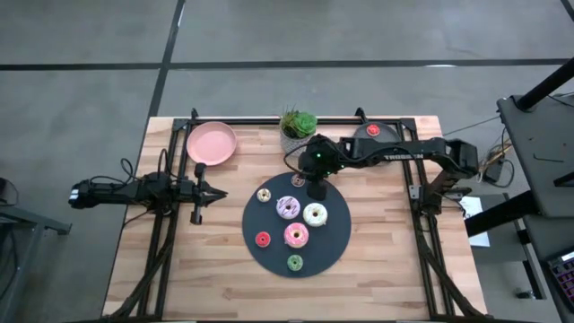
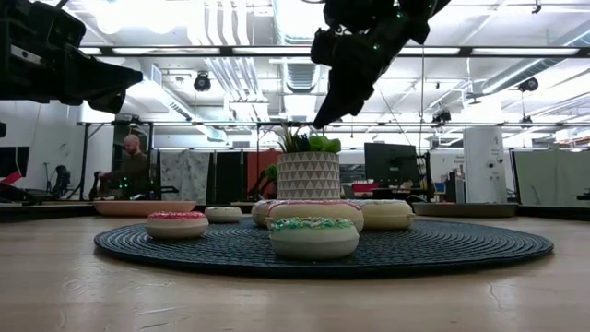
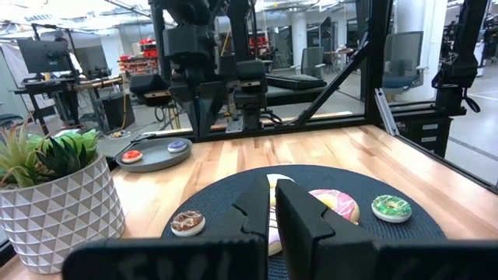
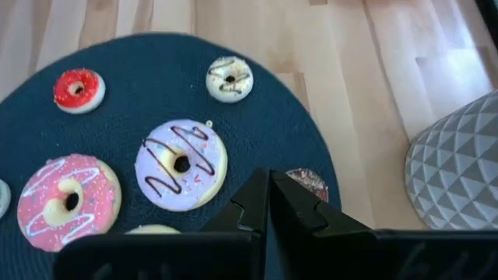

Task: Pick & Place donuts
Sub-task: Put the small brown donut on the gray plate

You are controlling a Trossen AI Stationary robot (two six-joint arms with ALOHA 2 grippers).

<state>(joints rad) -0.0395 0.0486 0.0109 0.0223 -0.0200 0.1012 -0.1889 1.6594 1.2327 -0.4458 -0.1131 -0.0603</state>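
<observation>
Several donuts lie flat on a dark round mat (image 1: pixel 334 244): a purple-white one (image 4: pixel 181 163), a pink one (image 4: pixel 68 201), a white one (image 1: pixel 315 214), and smaller red (image 4: pixel 78 89), cream (image 4: pixel 229 78), green (image 1: pixel 295 263) and brown (image 1: pixel 298 180) ones. My right gripper (image 4: pixel 268 185) is shut and slants down above the mat's far edge, over the brown donut (image 4: pixel 310 180), clear of everything in the low view (image 2: pixel 322 118). My left gripper (image 1: pixel 218 195) is shut, level, left of the mat.
A pink plate (image 1: pixel 212 144) sits at the far left. A potted plant (image 1: pixel 298 131) stands behind the mat. A grey plate (image 3: pixel 153 155) at the far right holds a red donut (image 3: pixel 131 155) and a blue one (image 3: pixel 177 145). Bare wood lies near the front edge.
</observation>
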